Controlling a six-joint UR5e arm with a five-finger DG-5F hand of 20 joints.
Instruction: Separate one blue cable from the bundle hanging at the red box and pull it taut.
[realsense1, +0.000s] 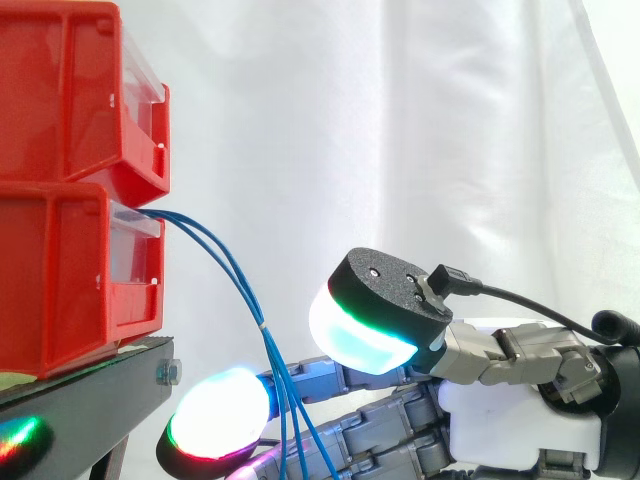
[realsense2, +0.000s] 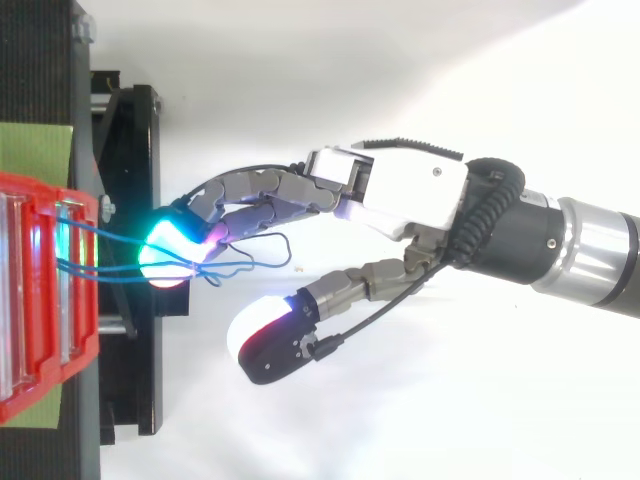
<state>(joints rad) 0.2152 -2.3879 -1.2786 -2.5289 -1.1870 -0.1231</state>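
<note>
Blue cables (realsense1: 248, 300) at the lower red bin (realsense1: 60, 280), hand (realsense2: 410, 190) reaching into them.
Strands leave the bin front, sag down and to the right, and cross the outstretched fingers (realsense1: 220, 410) just beside the black stand (realsense1: 90, 390). Hand relaxed, nothing pinched: fingers nearly straight, thumb (realsense1: 355, 335) well apart from the strands. Cables slack; top view shows one looping by the fingers.

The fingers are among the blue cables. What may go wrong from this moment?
Several blue cables lie close together across the fingers, so the hand may catch more than one. The thumb stands apart, so a cable may slip out. A hard pull may shift the red box.
</note>
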